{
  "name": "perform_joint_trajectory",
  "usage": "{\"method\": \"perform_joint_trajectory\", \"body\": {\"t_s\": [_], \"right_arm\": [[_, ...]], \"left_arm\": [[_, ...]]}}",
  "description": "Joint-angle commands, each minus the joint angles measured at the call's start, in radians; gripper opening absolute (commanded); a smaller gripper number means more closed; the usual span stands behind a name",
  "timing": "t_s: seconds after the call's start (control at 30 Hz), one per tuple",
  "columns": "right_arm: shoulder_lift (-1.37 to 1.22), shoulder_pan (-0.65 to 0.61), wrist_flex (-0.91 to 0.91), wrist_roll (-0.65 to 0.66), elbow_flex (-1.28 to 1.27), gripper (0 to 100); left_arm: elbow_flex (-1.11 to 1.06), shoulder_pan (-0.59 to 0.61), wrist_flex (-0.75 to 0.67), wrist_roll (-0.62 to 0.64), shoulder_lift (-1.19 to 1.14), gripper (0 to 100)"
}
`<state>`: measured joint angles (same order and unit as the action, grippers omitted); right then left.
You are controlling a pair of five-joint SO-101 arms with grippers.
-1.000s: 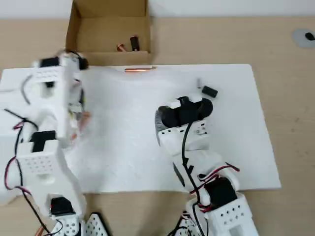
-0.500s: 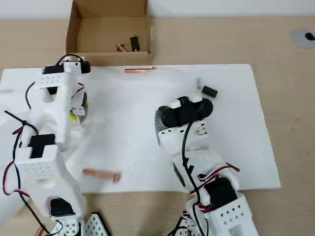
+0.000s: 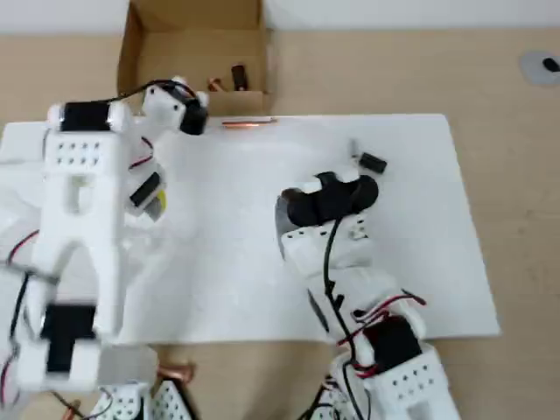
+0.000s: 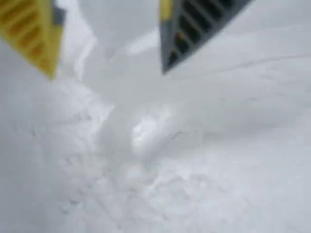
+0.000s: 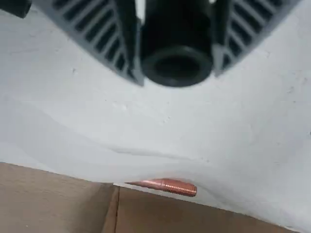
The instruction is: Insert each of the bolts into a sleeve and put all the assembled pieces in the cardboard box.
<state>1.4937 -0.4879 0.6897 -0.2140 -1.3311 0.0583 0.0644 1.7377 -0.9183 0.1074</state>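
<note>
Bolts first: one copper bolt (image 3: 248, 124) lies on the white mat's (image 3: 411, 262) far edge, just before the cardboard box (image 3: 131, 52). I see a second bolt (image 3: 179, 374) off the mat's near edge, half hidden by the left arm's base. My right gripper (image 5: 177, 76) is clenched on a black sleeve (image 5: 177, 46), and a spare sleeve (image 3: 373, 163) lies to the right of it. My left gripper (image 4: 107, 70) hangs released over the mat's left, blurred.

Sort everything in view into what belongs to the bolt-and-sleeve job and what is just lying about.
Job:
cardboard box, with pieces inside
edge bolt, by the box
second bolt, off the mat's near edge
loose sleeve, on the mat
held sleeve, in the right end effector

Lying about:
white mat
grey disc, far corner
</note>
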Motion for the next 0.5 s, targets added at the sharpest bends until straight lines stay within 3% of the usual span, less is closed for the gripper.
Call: {"method": "perform_joint_trajectory", "body": {"t_s": [0.0,0.07,0.2,0.33,0.47], "right_arm": [[0.016,0.016,0.0,-0.005,0.008,0.9],[0.016,0.016,0.0,-0.005,0.008,0.9],[0.016,0.016,0.0,-0.005,0.01,0.9],[0.01,0.013,-0.002,-0.005,0.007,0.9],[0.008,0.016,-0.002,-0.005,0.004,0.9]], "left_arm": [[-0.106,-0.006,0.017,-0.149,0.272,20],[-0.161,0.025,0.008,-0.189,0.364,21],[-0.224,0.048,-0.135,-0.152,0.357,23],[-0.181,-0.038,-0.275,-0.083,0.246,23],[0.009,-0.127,-0.333,-0.072,0.039,23]]}}
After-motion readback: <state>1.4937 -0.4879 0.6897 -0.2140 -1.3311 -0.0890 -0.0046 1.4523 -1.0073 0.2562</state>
